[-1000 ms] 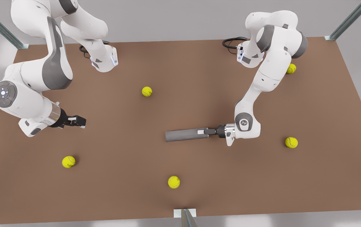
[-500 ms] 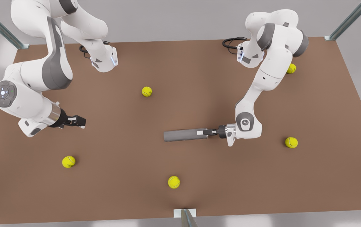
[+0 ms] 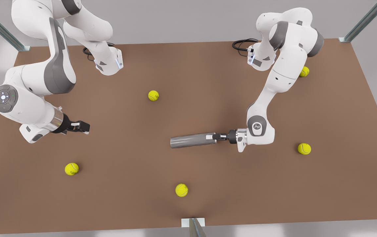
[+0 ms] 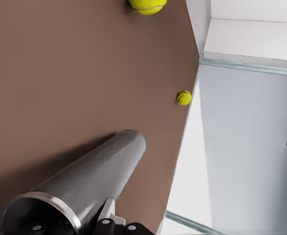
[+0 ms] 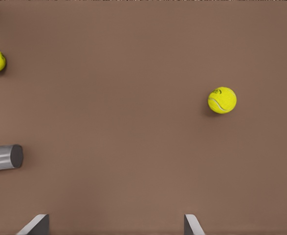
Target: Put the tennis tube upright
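Jaws of the left gripper [image 3: 217, 137] clamp the rim end of the tennis tube [image 3: 191, 140], which lies nearly horizontal just above the brown table [image 3: 208, 82], extending toward 9 o'clock in the front view; the right gripper [image 3: 84, 126], waiting well apart at 9 o'clock, has its fingers spread. Left wrist view: tennis tube [image 4: 84, 183] with light rim nearest, one fingertip [image 4: 109, 215] against its wall. Right wrist view: open fingertips [image 5: 35, 225], tube's far end [image 5: 4, 157], tennis ball [image 5: 222, 100].

arms: glossy white shells | grey joints | black base cables
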You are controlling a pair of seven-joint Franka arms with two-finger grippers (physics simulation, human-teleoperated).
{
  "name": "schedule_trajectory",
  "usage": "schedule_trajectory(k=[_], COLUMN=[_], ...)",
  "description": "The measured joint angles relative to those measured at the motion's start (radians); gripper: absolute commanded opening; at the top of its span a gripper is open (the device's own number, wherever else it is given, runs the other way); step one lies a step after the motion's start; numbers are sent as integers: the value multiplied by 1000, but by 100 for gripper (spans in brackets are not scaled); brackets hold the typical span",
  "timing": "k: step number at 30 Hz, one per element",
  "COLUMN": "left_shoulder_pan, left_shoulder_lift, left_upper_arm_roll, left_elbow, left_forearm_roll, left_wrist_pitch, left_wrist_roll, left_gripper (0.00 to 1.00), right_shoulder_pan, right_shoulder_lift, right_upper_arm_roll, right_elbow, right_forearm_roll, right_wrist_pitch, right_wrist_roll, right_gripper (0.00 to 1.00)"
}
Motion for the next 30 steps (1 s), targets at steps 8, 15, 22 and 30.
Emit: schedule_trajectory(k=[8,15,22,30], left_shoulder_pan=[0,0,4,8], left_shoulder_lift=[-20,-43,-108,-164], left_upper_arm_roll=[0,3,10,66], left_elbow=[-1,-8,-20,-20], left_forearm_roll=[-10,10,76,200], left_wrist_pitch=[-1,0,1,-33], left_wrist_roll=[-6,-8,-52,-124], left_gripper=[21,21,21,21], right_shoulder_pan=[1,4,-3,6], right_shoulder_lift=[0,0,-4,-6], right_upper_arm_roll=[0,4,3,5], right_elbow=[0,-2,-1,0], right_forearm_roll=[0,0,0,-138], right_wrist_pitch=[0,0,-95,-132], right_wrist_roll=[0,0,5,0], right_gripper=[100,100,100,100])
